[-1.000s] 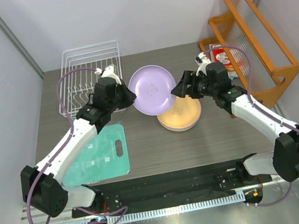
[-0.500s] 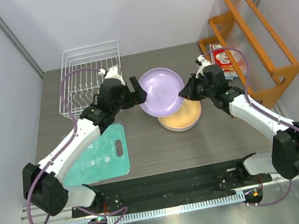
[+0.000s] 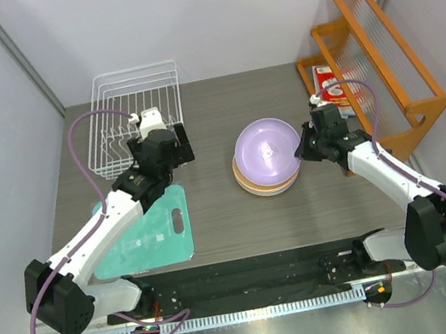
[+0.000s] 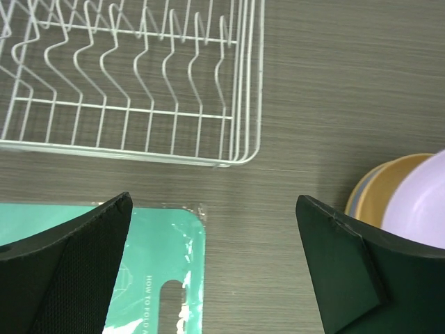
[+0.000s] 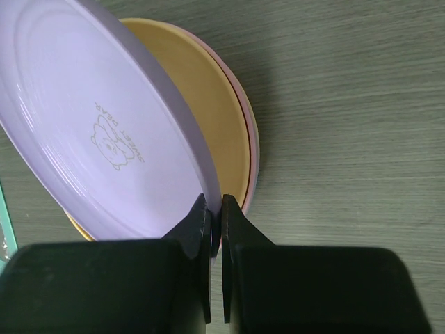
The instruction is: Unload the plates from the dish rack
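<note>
A lavender plate (image 3: 267, 151) (image 5: 97, 125) hangs tilted just over the stack of plates (image 3: 259, 185) (image 5: 233, 132) at mid-table. My right gripper (image 3: 301, 151) (image 5: 215, 209) is shut on the lavender plate's right rim. The stack shows a yellow-orange plate on top with a pink rim under it. The white wire dish rack (image 3: 137, 113) (image 4: 132, 76) stands at the back left with no plate showing in it. My left gripper (image 3: 177, 144) (image 4: 212, 271) is open and holds nothing, between the rack and the stack, above the teal mat's corner.
A teal cutting mat (image 3: 148, 230) (image 4: 156, 278) lies near the front left. An orange wooden shelf rack (image 3: 376, 53) stands at the back right, with a red-and-white box (image 3: 332, 87) beside it, close behind my right arm.
My left gripper let go of the lavender plate and drew back left toward the rack. My right gripper closed on the plate's rim and carried it right and down over the stack.
</note>
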